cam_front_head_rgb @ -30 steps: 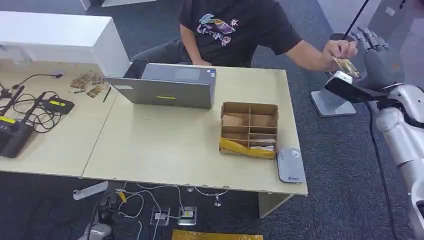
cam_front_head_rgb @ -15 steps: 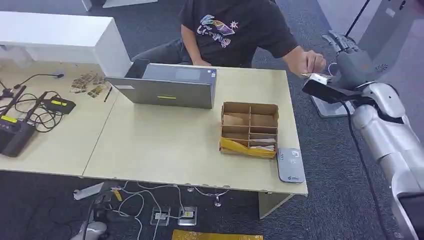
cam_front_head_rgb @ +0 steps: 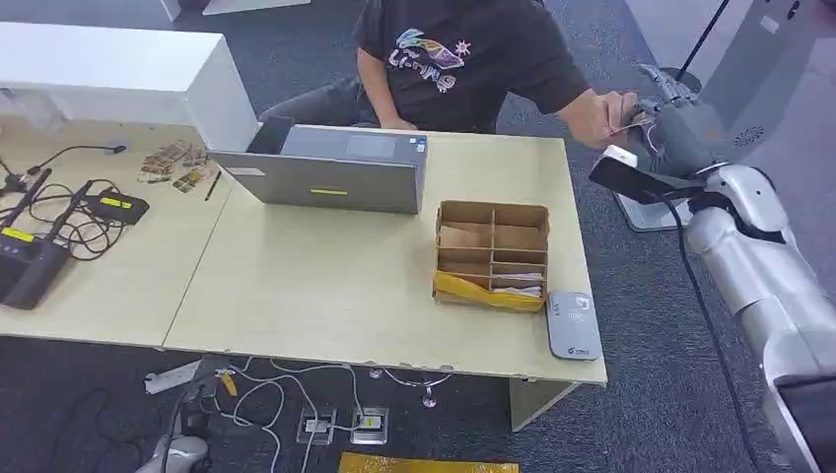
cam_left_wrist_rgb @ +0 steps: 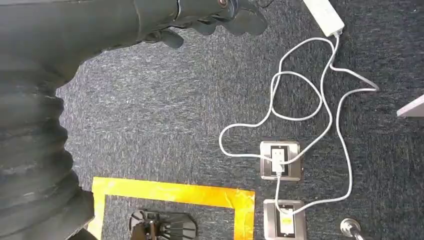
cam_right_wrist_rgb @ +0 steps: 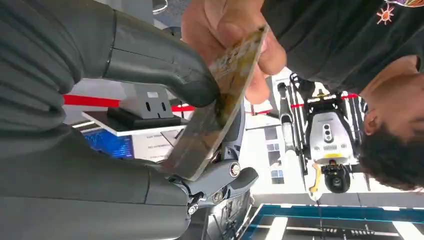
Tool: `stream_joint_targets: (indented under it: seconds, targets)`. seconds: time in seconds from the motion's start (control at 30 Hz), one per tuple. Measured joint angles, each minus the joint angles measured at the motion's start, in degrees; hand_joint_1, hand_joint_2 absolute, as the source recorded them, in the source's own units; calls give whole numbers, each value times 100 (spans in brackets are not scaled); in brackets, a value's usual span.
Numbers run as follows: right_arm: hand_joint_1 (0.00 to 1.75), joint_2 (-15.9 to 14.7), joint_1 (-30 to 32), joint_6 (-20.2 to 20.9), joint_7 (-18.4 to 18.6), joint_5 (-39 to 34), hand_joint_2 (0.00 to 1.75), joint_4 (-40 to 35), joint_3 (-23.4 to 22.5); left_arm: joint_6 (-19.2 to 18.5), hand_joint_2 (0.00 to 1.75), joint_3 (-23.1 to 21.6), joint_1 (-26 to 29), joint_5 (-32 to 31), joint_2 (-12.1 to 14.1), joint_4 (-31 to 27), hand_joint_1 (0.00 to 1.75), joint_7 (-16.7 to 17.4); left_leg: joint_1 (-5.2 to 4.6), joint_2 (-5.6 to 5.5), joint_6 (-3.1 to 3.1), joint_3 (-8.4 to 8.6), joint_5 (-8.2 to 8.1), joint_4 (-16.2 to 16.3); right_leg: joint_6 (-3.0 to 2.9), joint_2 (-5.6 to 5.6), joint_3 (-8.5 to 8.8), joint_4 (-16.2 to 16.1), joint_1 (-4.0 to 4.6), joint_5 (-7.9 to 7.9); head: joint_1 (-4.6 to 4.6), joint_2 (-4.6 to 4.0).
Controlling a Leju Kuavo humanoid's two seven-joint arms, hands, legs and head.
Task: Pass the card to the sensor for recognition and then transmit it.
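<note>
Risk, as a judgement: the card [cam_right_wrist_rgb: 215, 107] is at a two-party handover. If the person's hand [cam_right_wrist_rgb: 227, 35] lets go before the robot's grip is firm, the card may slip and drop to the carpet, well away from the sensor.

In the right wrist view the right hand [cam_right_wrist_rgb: 150, 125] has its thick thumb pressed on one face of the card and its darker fingers [cam_right_wrist_rgb: 220, 180] behind the other face, closed on it. The person pinches the card's far end at the same time.

In the head view the right hand [cam_front_head_rgb: 670, 123] is off the tabletop [cam_front_head_rgb: 315, 286] at about 2 o'clock. The grey card reader [cam_front_head_rgb: 574, 323] lies at 5 o'clock, beside the cardboard divider box [cam_front_head_rgb: 491, 254].

The left hand [cam_left_wrist_rgb: 200, 15] hangs over the floor, fingers loosely curled, holding nothing.
</note>
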Motion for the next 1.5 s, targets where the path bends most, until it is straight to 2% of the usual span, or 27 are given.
stream_joint_targets:
  seconds: [0.43, 0.77, 0.9, 1.1, 1.27, 1.5]
  targets:
    - [175, 50, -6, 13, -70, -107, 175, 81, 83, 13, 175, 0, 0, -11, 0, 0, 0, 2, 0, 0, 0, 0, 1, 0, -1, 0, 0, 0, 0, 2, 0, 0]
    - [175, 96, 59, 218, -323, -480, 175, 85, 81, 70, 175, 2, 0, 4, 0, 0, 0, 2, 0, 1, 0, 1, 1, 1, -1, 2, -2, 0, 0, 2, 2, 0]
    - [175, 20, 236, 413, -536, -763, 175, -33, 72, 101, 175, 9, 3, 13, 4, 4, 0, 2, 0, 1, 0, 1, 1, 1, -1, 2, -2, 0, 0, 2, 2, 0]
    - [175, -85, 430, 468, -584, -850, 175, -195, 70, 107, 175, 17, 4, 22, 31, 4, 0, 2, 0, 6, 0, 1, 1, 1, -2, 6, -3, -1, 0, 2, 0, 0]
    - [175, -256, 714, 636, -332, -1056, 175, -451, 44, 131, 175, 20, 6, 68, 33, 4, 0, -11, 1, 5, 0, 4, 1, 1, -2, 5, -1, -2, 2, 2, 2, 0]
    - [175, -671, 1705, 975, 230, -1152, 175, -1297, -175, 164, 175, 42, 19, 120, 68, 7, 0, -105, 2, 8, 0, 2, -5, 0, -2, 7, -1, -3, 2, 2, 4, 0]
